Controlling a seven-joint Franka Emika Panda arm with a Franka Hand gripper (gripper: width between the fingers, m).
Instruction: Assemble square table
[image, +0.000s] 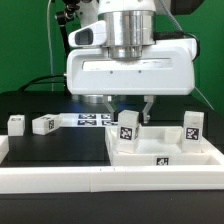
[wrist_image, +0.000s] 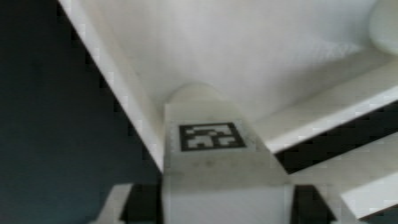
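**Sam:** What does the outside view show?

**Mia:** The claw (image: 130, 108) hangs over the slab (image: 175, 150). A leg (image: 127, 128) stands upright right under it, near the slab's edge on this view's left.

**Sam:** Is the claw holding it?

**Mia:** Its two fingers are a bit apart, one on each side of the leg's top. I cannot tell if they pinch it.

**Sam:** Which step is this?

**Mia:** I think this leg is going into its corner. A second leg (image: 192, 125) stands on the slab near its edge on this view's right. Two loose legs (image: 15, 123) (image: 43, 124) sit on the black table (image: 50, 145), well apart from the slab and beside the marker board (image: 90, 120). So I guess about half is left.

**Sam:** What comes next?

**Mia:** The leg likely needs turning till it is tight, with the claw kept straight above it. After that the claw should let go and lift straight up.

**Sam:** Is there room?

**Mia:** Yes. The second leg is well apart. The rail (image: 60, 180) runs low along the front, just beside the slab. The way to the loose legs goes over the flat marker board.

**Sam:** And the wrist view?

**Mia:** The leg (wrist_image: 214, 137) points away from the camera with its tag facing us. The fingers (wrist_image: 135, 205) sit close on both sides of it. Behind it is the white slab (wrist_image: 231, 50), and its edge drops to the black table (wrist_image: 45, 120). The leg is near that edge, so a tilt could slip it off.
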